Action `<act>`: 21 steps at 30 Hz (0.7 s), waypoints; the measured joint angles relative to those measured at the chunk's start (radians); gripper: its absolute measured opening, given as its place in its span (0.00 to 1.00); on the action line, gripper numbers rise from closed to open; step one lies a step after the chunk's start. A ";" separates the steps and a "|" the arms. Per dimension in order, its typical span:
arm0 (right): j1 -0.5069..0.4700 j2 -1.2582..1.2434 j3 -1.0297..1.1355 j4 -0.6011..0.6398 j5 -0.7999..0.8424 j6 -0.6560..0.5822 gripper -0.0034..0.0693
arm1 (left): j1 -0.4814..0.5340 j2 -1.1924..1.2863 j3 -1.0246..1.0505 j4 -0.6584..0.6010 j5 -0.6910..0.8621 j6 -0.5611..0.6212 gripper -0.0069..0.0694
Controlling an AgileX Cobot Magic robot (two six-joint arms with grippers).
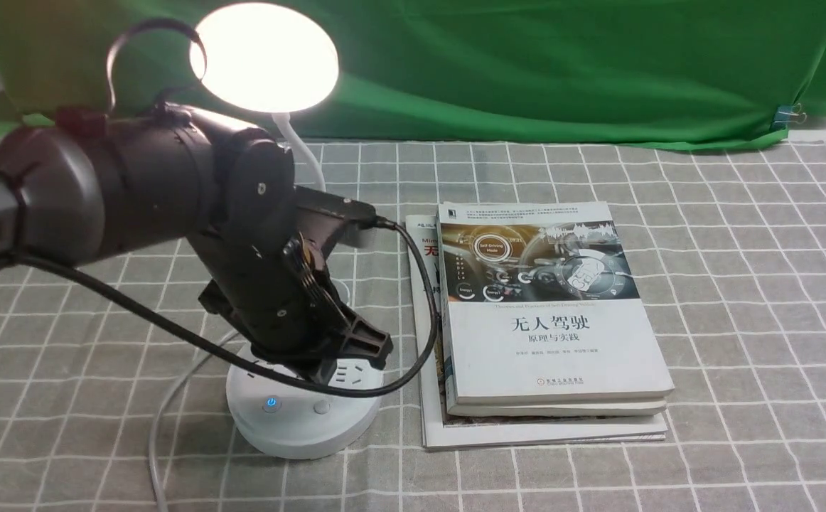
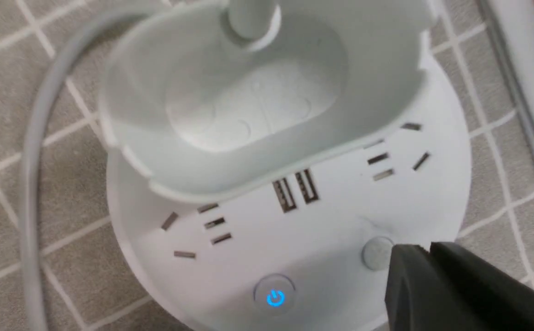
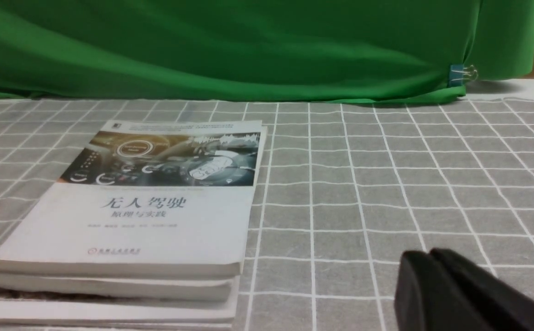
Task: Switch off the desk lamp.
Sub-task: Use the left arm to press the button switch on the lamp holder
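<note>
While the desk lamp [image 1: 265,57] glows at the left of the bench [image 1: 740,284], beside the books [image 1: 548,334], my left gripper [image 2: 425,252], fingers together and empty, sits at the grey button [image 2: 376,253] on its base [image 1: 299,427]. I should press straight down, gently, without sliding towards the blue power button [image 2: 275,296].

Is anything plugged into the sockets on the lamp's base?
No: on the desk lamp, the left wrist view shows both sockets and the USB ports empty.
</note>
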 joint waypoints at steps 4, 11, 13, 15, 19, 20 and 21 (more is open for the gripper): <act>0.000 0.000 0.000 0.000 0.000 0.000 0.10 | 0.000 0.042 0.000 -0.008 -0.003 0.000 0.12; 0.000 0.000 0.000 0.000 0.000 0.000 0.10 | 0.000 0.107 -0.007 -0.023 -0.002 0.012 0.12; 0.000 0.000 0.000 0.000 0.000 0.000 0.10 | 0.000 0.108 -0.007 -0.023 -0.002 0.015 0.12; 0.000 0.000 0.000 0.000 0.000 0.000 0.10 | 0.000 0.106 -0.007 -0.023 0.000 0.018 0.12; 0.000 0.000 0.000 0.000 0.000 0.000 0.10 | 0.000 0.084 -0.002 -0.023 0.007 0.018 0.12; 0.000 0.000 0.000 0.000 0.000 0.000 0.10 | 0.000 0.074 0.000 -0.023 0.007 0.018 0.12; 0.000 0.000 0.000 0.000 0.000 0.000 0.10 | 0.000 0.056 0.000 -0.023 0.008 0.018 0.12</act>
